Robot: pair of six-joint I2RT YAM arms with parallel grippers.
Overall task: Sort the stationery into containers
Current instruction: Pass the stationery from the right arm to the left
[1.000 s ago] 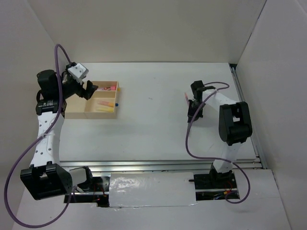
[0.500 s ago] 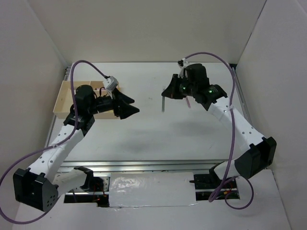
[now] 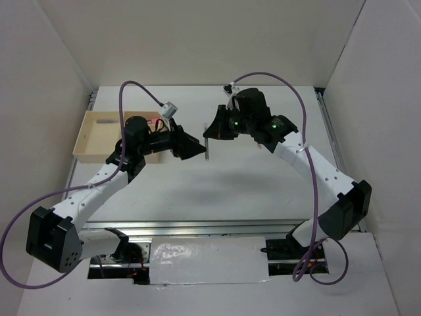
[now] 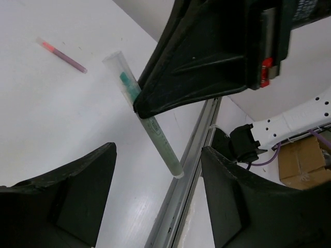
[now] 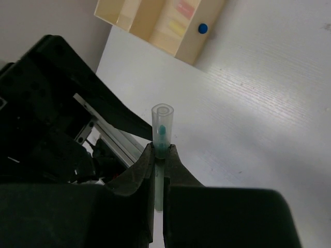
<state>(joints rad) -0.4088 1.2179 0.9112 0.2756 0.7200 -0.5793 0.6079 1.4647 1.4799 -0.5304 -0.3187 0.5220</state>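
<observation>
Left wrist view shows the pen [image 4: 159, 140] pinched by the right end effector [image 5: 159, 150] above the bench [image 4: 46, 113], slanting just ahead of the spread left end effector [image 4: 158, 155].

Quick count: two grippers (left gripper [image 3: 192, 149], right gripper [image 5: 159, 147]), one wooden tray [image 3: 99, 131] upper left, one clear pen [image 4: 160, 144], one thin pink pen [image 4: 62, 55], one pink marker [image 5: 185, 7], one yellow marker [image 5: 177, 26], one blue dot [image 5: 202, 28].

The tray [image 3: 99, 135] is pale tan; the pen [image 4: 159, 142] is clear with teal inside.
</observation>
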